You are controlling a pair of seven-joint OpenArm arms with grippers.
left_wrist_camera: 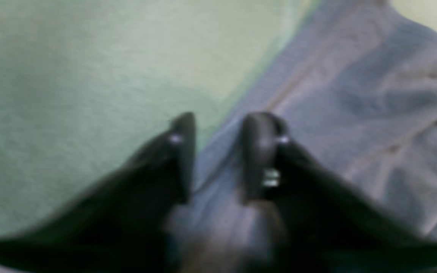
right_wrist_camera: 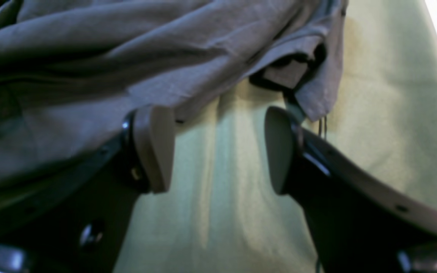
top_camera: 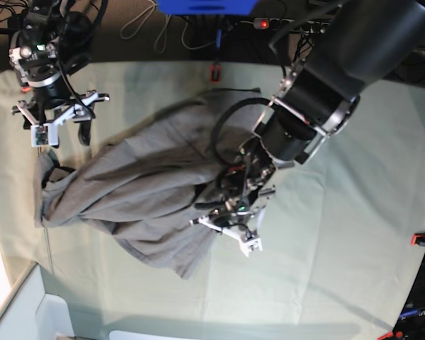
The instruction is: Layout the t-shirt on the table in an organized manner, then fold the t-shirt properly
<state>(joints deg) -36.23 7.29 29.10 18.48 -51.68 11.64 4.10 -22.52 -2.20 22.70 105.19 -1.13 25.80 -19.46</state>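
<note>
Crumpled t-shirt [top_camera: 142,191] on bench [top_camera: 340,234]. Left gripper [left_wrist_camera: 218,125] jaws narrowly parted astride shirt's edge, nothing pinched. Right gripper [right_wrist_camera: 218,148] jaws spread wide, empty, shirt corner draped just beyond.

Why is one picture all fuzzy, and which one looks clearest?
The left wrist view is blurriest: the left end effector and t-shirt look smeared. The right wrist view is sharper, with the right end effector fairly crisp. The base view is clearest, though bright glare washes out its lower left corner.
</note>
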